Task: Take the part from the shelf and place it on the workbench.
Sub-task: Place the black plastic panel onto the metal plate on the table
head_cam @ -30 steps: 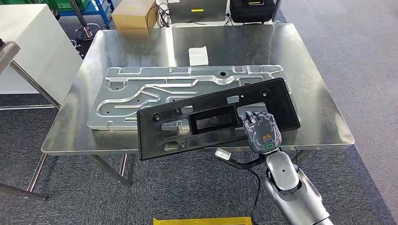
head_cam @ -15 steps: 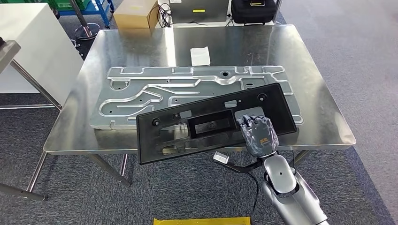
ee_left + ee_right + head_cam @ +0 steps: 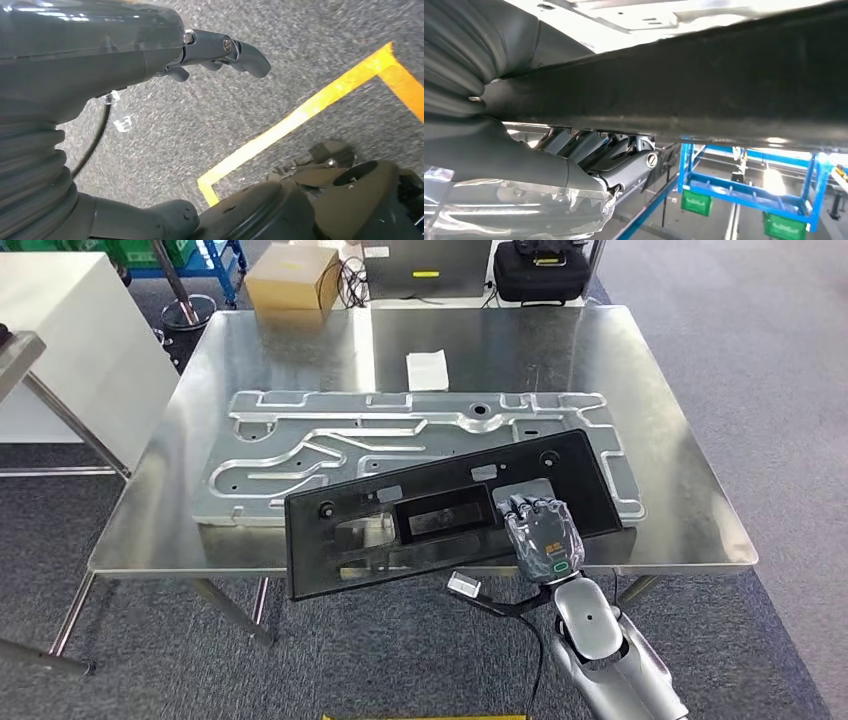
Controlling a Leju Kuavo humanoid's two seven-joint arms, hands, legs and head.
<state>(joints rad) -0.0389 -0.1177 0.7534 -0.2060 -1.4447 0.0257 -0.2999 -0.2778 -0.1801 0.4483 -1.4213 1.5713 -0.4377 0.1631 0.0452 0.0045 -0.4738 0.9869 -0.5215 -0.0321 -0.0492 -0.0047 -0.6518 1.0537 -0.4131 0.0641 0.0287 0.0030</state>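
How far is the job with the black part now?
Done: the black part is off the shelf, gripped by the right robot hand. In hand: it hangs tilted above the workbench, over a silver plate. Left: setting it down and letting go.

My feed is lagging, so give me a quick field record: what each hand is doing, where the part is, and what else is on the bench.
right robot hand: grips the black panel near its right end
left robot hand: holds nothing, fingers apart, over grey carpet with a yellow line
black panel: tilted, over the bench's near edge, left end past the edge; contact with the bench cannot be told
bench: steel top carrying a silver plate and a white sheet
behind bench: cardboard box, black case
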